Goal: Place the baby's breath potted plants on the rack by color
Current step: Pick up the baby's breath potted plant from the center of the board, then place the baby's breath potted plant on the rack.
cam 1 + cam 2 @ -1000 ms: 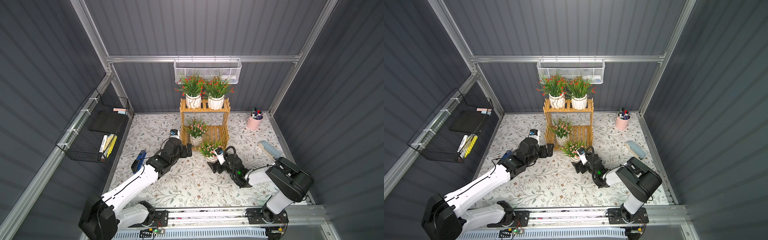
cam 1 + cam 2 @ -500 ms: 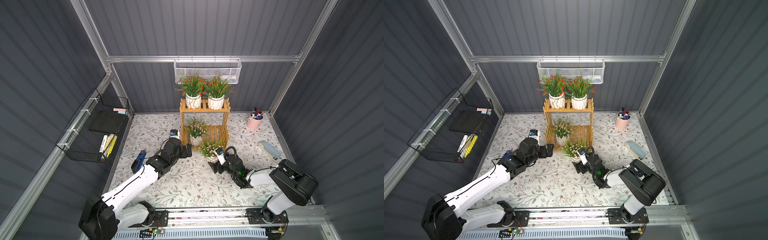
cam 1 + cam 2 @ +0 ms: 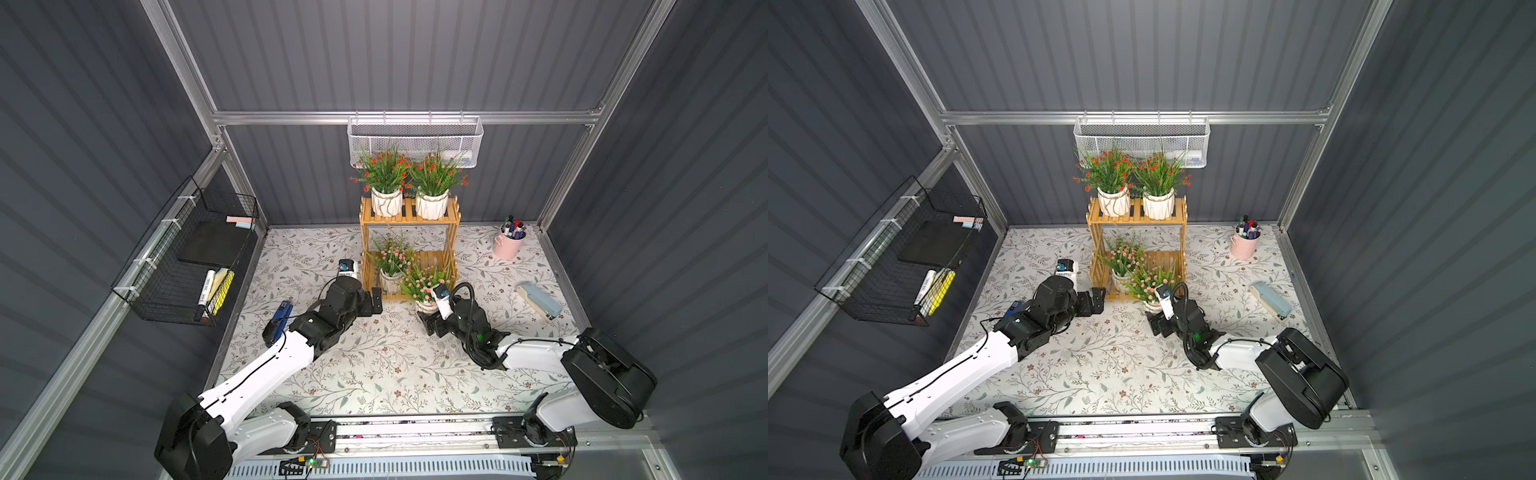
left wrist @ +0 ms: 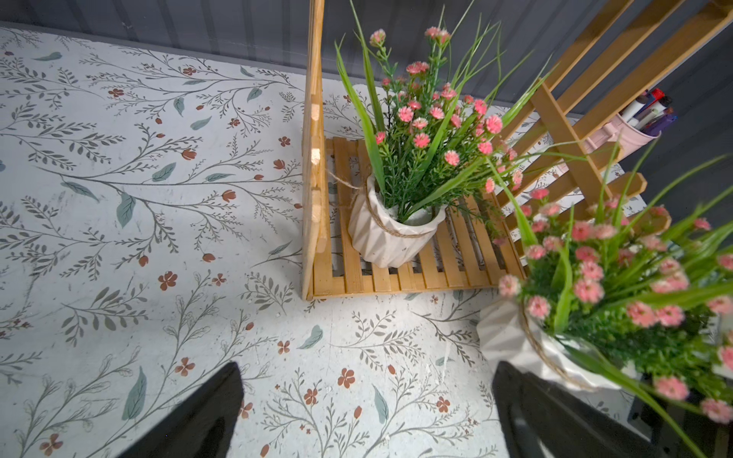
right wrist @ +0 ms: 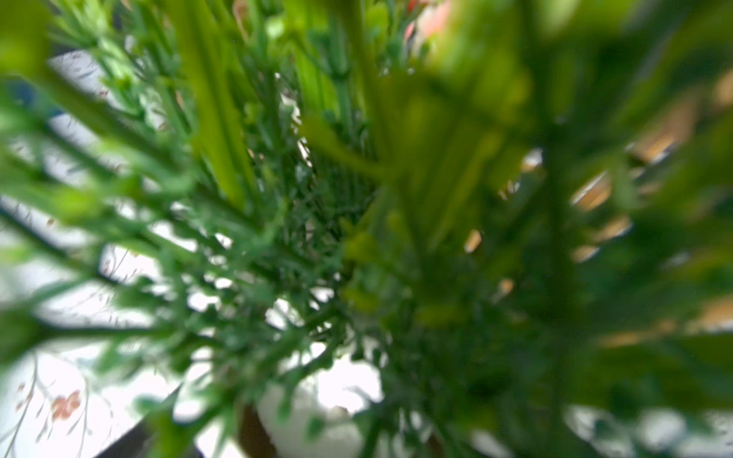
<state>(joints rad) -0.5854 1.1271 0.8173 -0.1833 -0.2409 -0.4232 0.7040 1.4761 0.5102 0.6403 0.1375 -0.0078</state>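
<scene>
We saw the right gripper [image 3: 429,316] at a pink baby's breath plant [image 3: 422,284] lifted off the worktop [image 3: 374,365] just before the rack [image 3: 409,219], its grip hidden by leaves, and the left gripper [image 4: 369,368] spread apart, empty.

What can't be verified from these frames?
- Right gripper: blurred leaves fill the right wrist view, and its own wrist covers the jaws in both top views, so the grip is unclear.
- Pale pink plant's ribbed white pot at that gripper: leaves and gripper hide its base in both top views, so how far it is lifted is unclear.
- White mesh basket: contents screened by mesh and red-orange blossoms in a top view.
</scene>
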